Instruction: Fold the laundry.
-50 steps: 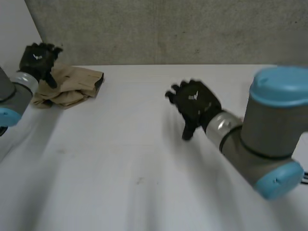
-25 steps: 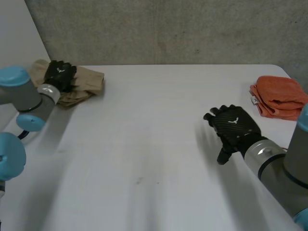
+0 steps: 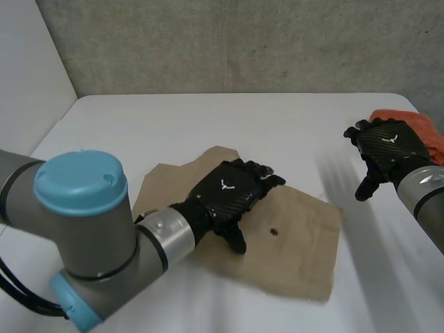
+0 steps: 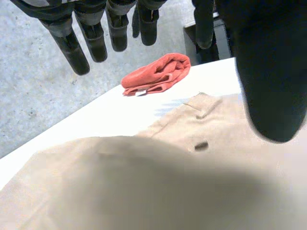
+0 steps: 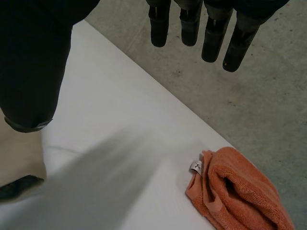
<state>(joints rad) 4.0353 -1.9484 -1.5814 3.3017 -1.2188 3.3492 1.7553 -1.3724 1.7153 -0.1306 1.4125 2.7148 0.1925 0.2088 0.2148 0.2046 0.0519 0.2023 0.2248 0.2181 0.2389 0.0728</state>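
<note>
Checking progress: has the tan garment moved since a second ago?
Yes. The tan garment went from the table's far left corner to its middle, under the left hand.

Head camera looks down on the table (image 3: pixel 173 125); both low wrist cameras share the orange towel (image 4: pixel 156 74)

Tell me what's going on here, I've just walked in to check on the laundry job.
The robot's left hand is open over the middle of a tan garment spread flat on the white table; no fold is made yet. Its right hand hovers open above the table, near a folded orange towel at the table's edge.
</note>
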